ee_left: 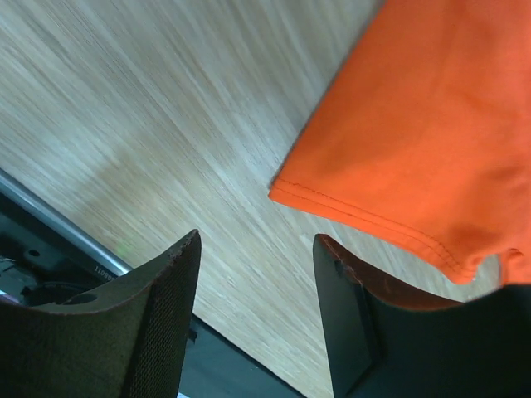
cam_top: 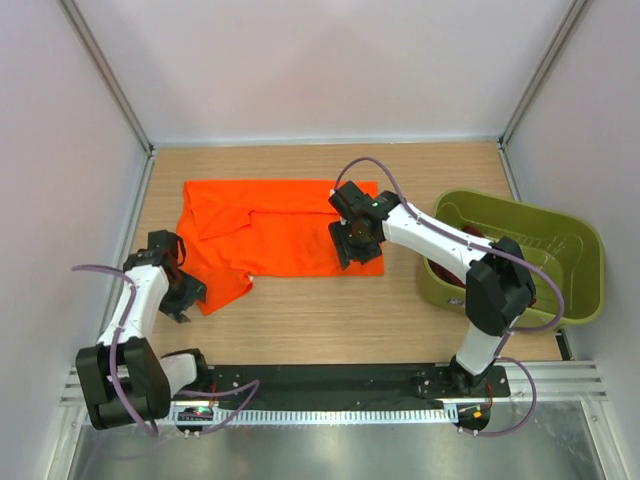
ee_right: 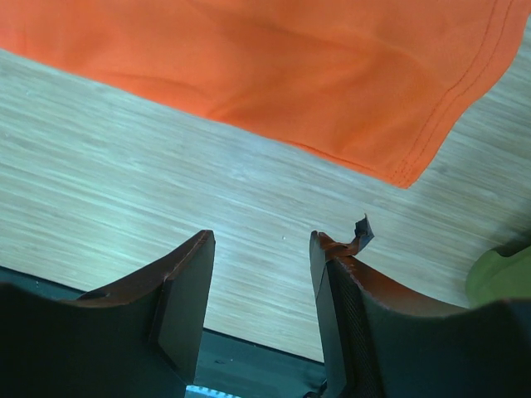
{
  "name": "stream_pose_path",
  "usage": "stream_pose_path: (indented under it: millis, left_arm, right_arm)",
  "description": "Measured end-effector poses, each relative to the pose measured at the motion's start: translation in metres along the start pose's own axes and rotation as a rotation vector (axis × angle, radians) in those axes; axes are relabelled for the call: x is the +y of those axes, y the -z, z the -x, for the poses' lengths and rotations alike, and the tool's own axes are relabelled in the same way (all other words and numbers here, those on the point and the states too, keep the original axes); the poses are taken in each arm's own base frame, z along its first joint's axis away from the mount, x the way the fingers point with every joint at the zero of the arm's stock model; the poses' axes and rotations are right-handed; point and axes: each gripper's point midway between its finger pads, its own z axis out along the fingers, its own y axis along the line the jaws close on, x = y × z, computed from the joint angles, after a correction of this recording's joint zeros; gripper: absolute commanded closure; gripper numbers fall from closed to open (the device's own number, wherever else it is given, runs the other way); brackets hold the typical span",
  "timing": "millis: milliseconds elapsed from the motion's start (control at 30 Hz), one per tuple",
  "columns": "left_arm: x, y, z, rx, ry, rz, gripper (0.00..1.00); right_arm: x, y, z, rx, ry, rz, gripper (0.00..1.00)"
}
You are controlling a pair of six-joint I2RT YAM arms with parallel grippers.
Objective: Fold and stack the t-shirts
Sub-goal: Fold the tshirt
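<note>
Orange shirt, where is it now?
In the top view, the orange shirt lies on the wooden table, left of the green tub, between the left pincer and right pincer.

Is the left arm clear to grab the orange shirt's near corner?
Probably yes: the left tool is open just beside the hem of the orange shirt, with only table between them.

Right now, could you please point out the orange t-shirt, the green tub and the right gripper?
orange t-shirt [cam_top: 270, 235], top view, middle of the cloth.
green tub [cam_top: 565, 255], top view, bare inside near its right end.
right gripper [ee_right: 261, 245], right wrist view, midway between its open fingertips.
</note>
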Motion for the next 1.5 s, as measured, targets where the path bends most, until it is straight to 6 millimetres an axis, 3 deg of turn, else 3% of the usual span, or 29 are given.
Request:
stream_pose_path:
  millis: [100,333,600,800,1067,1500]
  left_arm:
    - [0.002,-0.012,-0.008,0.039,0.009,0.020,0.45]
    - [-0.017,-0.026,0.006,0.017,-0.008,-0.003,0.54]
    - [-0.026,-0.041,0.021,0.000,-0.070,0.024,0.51]
    - [-0.043,-0.046,0.040,-0.030,-0.109,0.012,0.55]
    - [-0.042,-0.057,0.035,-0.004,-0.106,0.031,0.59]
    - [-0.042,-0.063,0.037,0.021,-0.125,0.054,0.99]
  right_arm:
    - [-0.002,0.005,-0.006,-0.013,0.011,0.012,0.44]
    - [-0.007,0.016,-0.016,-0.040,0.020,0.023,0.44]
    - [-0.011,0.013,-0.022,-0.041,0.023,0.015,0.44]
    - [-0.015,0.010,-0.021,-0.045,0.017,0.005,0.44]
    - [-0.029,0.008,-0.018,-0.048,-0.011,-0.022,0.44]
    - [-0.077,-0.002,-0.022,-0.017,-0.108,-0.101,0.45]
